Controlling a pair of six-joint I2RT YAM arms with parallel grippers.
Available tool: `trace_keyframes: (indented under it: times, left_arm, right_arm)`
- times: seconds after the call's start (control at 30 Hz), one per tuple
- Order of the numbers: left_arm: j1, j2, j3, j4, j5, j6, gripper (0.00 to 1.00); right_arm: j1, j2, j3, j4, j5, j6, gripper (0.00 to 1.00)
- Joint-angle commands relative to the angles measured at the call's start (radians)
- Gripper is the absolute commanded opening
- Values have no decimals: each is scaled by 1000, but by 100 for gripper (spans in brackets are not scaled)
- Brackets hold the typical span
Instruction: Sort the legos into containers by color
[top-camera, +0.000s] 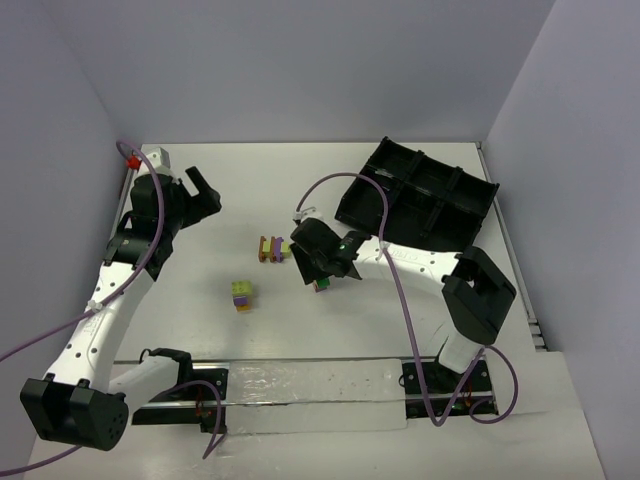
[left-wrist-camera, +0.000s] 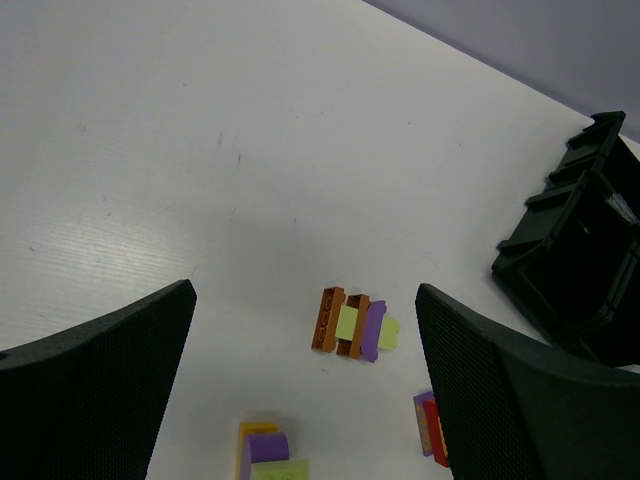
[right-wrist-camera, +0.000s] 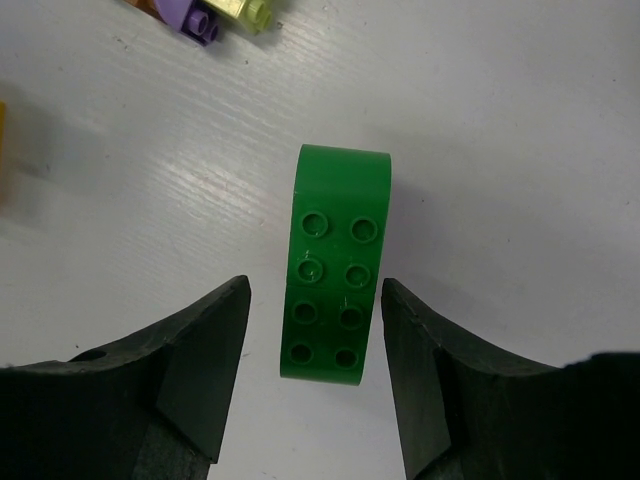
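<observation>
Step in hand: picking up the stack with the green brick (right-wrist-camera: 338, 260) on top, by my reading, so it could go to the tray (top-camera: 440, 170).
Right pincer (right-wrist-camera: 315, 300): partly open and closing, one finger on each long side of the green brick, a thin gap showing on both sides; no contact visible.
Green brick: lay studs up on top of other bricks, near the middle, its rounded end pointing away from the pincer. The overhead view showed a sliver of another colour at its base.
Left pincer (left-wrist-camera: 305, 295): released and grasping nothing, held high over the left side, well apart from every brick.
Other legos: an orange, purple and yellow-green cluster (top-camera: 272, 249) just left of the right pincer; a yellow-green, purple and orange stack (top-camera: 242, 295) nearer the arms.
Tray: black, at the far right, apparently tipped rather than flat; I could see no bricks in its compartments.
Doing it well: close squarely on the long flat sides, low enough to clear the studs, and centre the brick so neither finger pushes it first. Lift straight up, clear of the nearby cluster. The lower bricks would need separating before sorting. The tilted tray probably called for a careful drop over one compartment.
Writing: no brand, label or lettering could be read in any view.
</observation>
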Motion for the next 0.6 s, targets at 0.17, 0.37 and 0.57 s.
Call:
trace_keyframes:
  times: [0.17, 0.37, 0.57]
  left_arm:
    - [-3, -9, 14, 0, -12, 4, 99]
    - [-3, 10, 21, 3, -8, -2, 99]
    - [-3, 65, 49, -9, 72, -15, 99]
  right_arm:
    - [1, 11, 40, 25, 39, 8, 53]
    - [1, -27, 48, 12, 13, 0, 13]
    - [-11, -137, 66, 2, -57, 2, 0]
